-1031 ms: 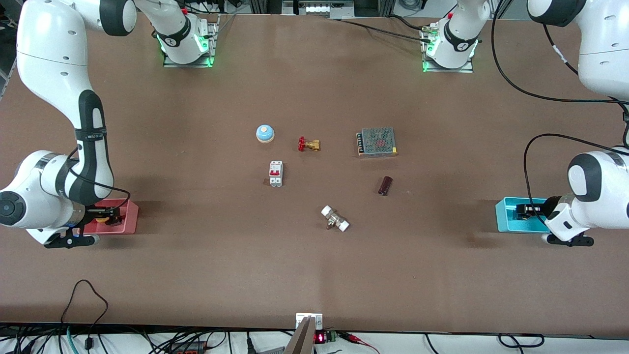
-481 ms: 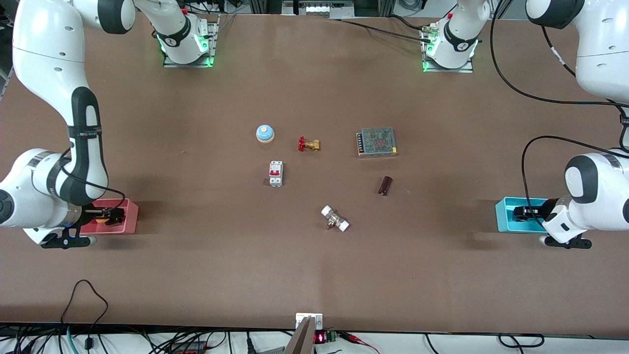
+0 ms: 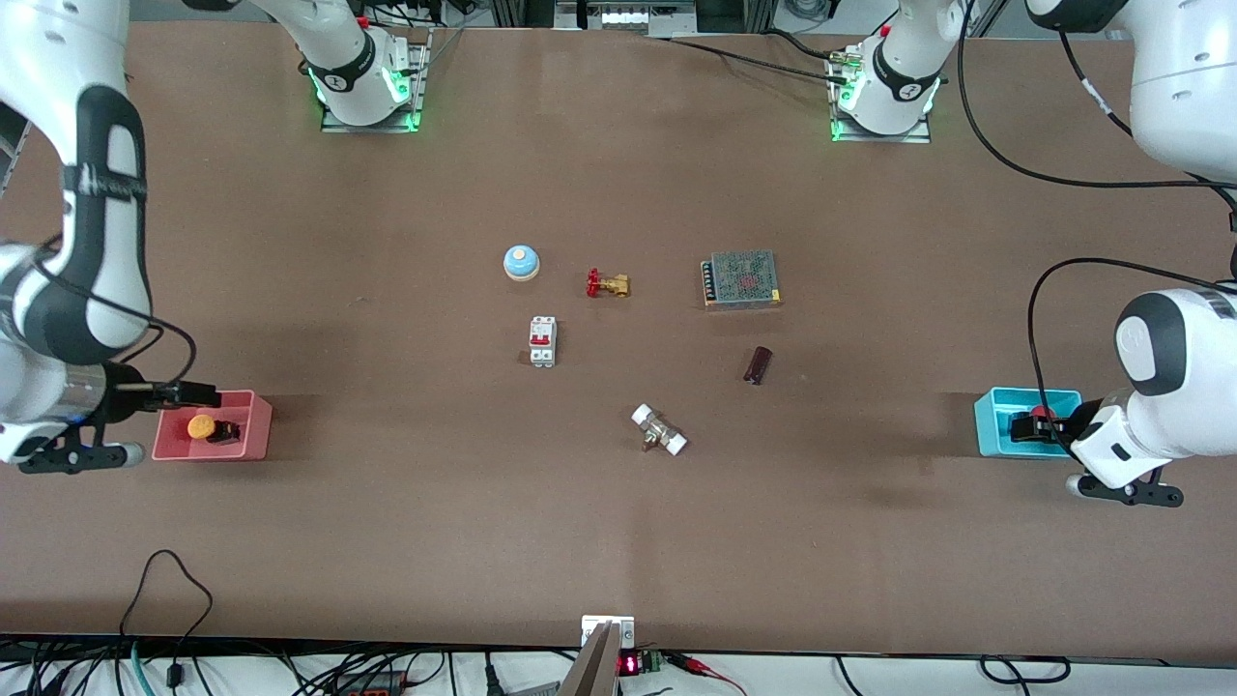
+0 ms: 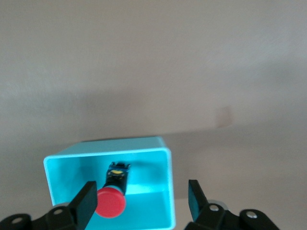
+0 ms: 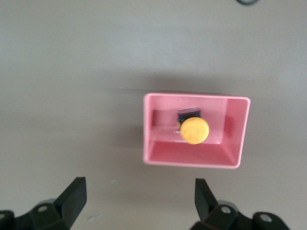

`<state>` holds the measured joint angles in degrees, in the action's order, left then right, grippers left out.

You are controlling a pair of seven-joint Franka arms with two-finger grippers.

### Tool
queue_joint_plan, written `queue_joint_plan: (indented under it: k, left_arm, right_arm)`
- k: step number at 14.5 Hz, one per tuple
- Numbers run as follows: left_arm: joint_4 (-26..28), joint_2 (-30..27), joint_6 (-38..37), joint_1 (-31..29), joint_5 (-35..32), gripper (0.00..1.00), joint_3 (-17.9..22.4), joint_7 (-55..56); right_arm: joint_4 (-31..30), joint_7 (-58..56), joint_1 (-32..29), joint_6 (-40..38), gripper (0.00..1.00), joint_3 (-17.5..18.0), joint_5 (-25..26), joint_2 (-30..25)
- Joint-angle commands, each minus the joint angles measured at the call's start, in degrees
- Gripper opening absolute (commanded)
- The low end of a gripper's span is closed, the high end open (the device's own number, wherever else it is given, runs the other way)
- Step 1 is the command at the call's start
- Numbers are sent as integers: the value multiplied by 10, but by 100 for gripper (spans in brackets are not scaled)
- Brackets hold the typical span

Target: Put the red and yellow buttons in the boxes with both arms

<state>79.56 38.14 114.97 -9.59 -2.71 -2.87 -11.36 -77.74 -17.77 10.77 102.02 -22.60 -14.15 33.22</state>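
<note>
The yellow button (image 3: 202,426) lies in the pink box (image 3: 253,425) at the right arm's end of the table. My right gripper (image 3: 196,393) is open and empty, up in the air over the pink box's edge. In the right wrist view the yellow button (image 5: 194,130) rests inside the pink box (image 5: 192,159), apart from the right gripper (image 5: 139,196). The red button (image 3: 1041,413) lies in the cyan box (image 3: 988,425) at the left arm's end. My left gripper (image 3: 1046,426) is open just over it. In the left wrist view the red button (image 4: 110,202) lies on its side in the cyan box (image 4: 165,158), with the left gripper (image 4: 141,201) open above it.
Mid-table stand a blue dome bell (image 3: 521,261), a red-handled brass valve (image 3: 606,283), a mesh-topped power supply (image 3: 741,278), a white circuit breaker (image 3: 542,341), a dark cylinder (image 3: 758,364) and a white-ended fitting (image 3: 659,430).
Both grippers have risen out of their boxes. The right arm has drawn back toward its end of the table, baring the yellow button. The red button now shows in the cyan box.
</note>
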Motion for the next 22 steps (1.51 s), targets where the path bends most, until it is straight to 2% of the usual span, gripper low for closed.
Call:
queue_joint_plan:
  k: [1, 4, 7, 12, 13, 15, 16, 19, 22]
  left_arm:
    - [23, -55, -12, 13, -13, 88, -2, 34]
    - [37, -114, -55, 38, -13, 90, -3, 72]
    - [47, -171, -105, 62, -13, 91, -4, 112]
    - [135, -302, -118, 65, -10, 100, -20, 114]
    - [139, -327, -141, 65, -6, 100, -21, 114]
    - [137, -361, -173, 65, -4, 100, -32, 114]
    - [136, -373, -183, 65, -3, 100, -34, 114]
    - [132, -392, -204, 63, 32, 100, -33, 111]
    - [131, -389, -200, 64, 32, 100, -33, 107]
  right_arm:
    - [-14, 31, 26, -33, 100, 3, 8, -53]
    - [-14, 119, 70, -95, 100, 2, 9, -96]
    - [-14, 121, 84, -141, 100, 2, 39, -145]
    - [-14, 109, 64, -165, 100, 9, 56, -185]
    - [-14, 108, 35, -167, 100, 30, 56, -189]
    - [-21, 111, -61, -167, 100, 141, 107, -208]
    - [-25, 116, -76, -169, 100, 167, 130, -214]
    - [-42, 123, -71, -163, 100, 169, 146, -225]
    - [-106, 131, -73, -140, 100, 171, 147, -272]
